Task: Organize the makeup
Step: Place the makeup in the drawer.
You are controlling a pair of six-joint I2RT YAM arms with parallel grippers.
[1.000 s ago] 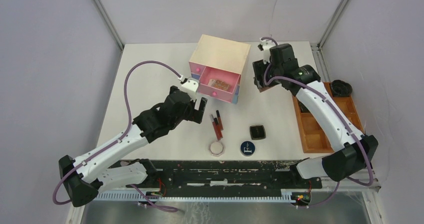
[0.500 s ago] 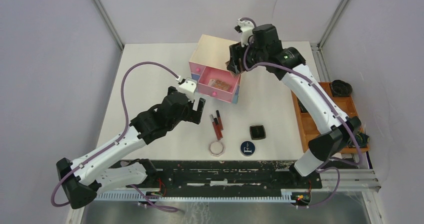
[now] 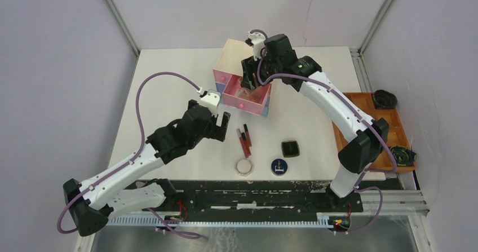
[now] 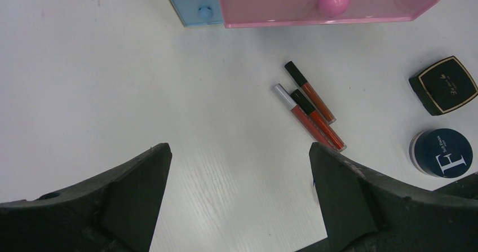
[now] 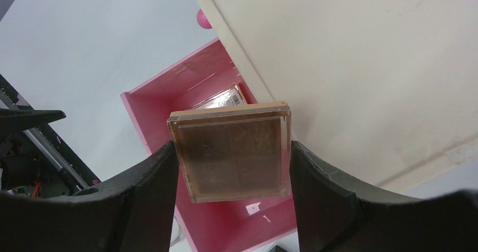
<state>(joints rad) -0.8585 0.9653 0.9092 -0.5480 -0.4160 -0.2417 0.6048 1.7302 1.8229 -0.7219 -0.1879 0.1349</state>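
– While the right pincer [image 3: 252,78] is pinching the brown square compact [image 5: 232,157] by two opposite edges, the compact is hanging just above the open pink drawer [image 5: 160,105] of the beige box [image 5: 366,54].
– Anything sitting in that drawer?
– One flat item [image 5: 220,101] is lying inside, possibly another compact; it's mostly hidden.
– Left side?
– Left pincer [image 4: 238,156] is hovering spread wide, gripping nothing, over the desk [image 4: 84,94]. Three tubes [image 4: 313,114], black compact [image 4: 444,84], round blue compact [image 4: 441,153] and octagonal jar [image 3: 244,166] are lying on the desk between box and arm bases.
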